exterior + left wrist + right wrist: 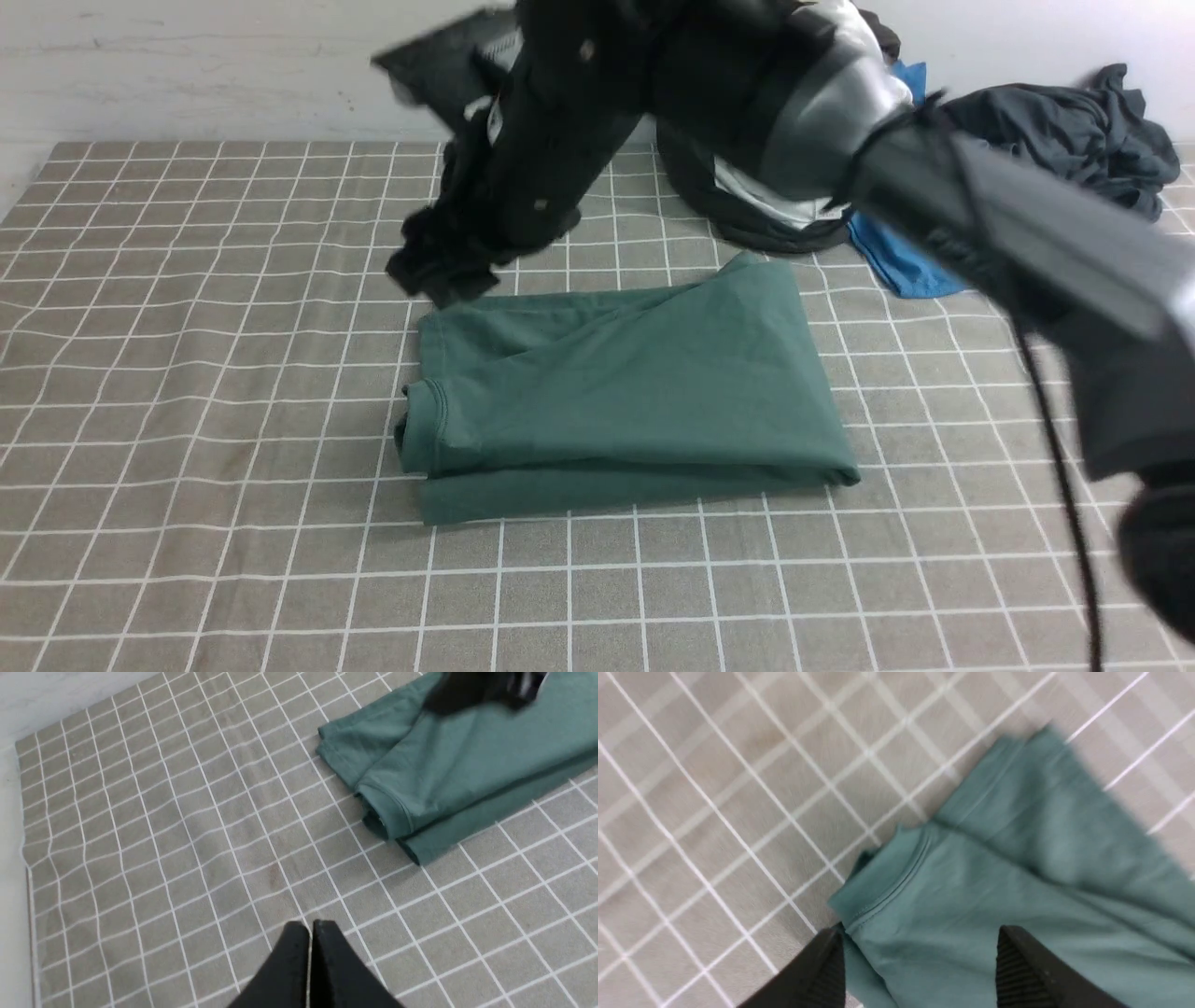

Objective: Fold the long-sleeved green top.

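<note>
- The worktop (187,373) is covered by a checked cloth. The green long-sleeved top (635,392) lies about its middle as a folded oblong, well clear of every edge.
- The top's long axis runs parallel to the near edge. Its ribbed band (431,425) sits rolled at the end facing the left edge, the smooth end faces the right edge, and a lower layer shows along the near side.
- The right tool (920,970) hangs released over that left end, jaws apart with green fabric below them and nothing gripped.
- The left tool (310,927) is clenched on nothing, over bare cloth towards the near-left corner and well apart from the top.
- The step in hand is probably one more fold, left end over towards the right edge.
- To do it well, the right tool should bite every layer at the band, not just the top one.
- It should then lift low, carry straight along the long axis, and lay the ends flush before letting go.
</note>
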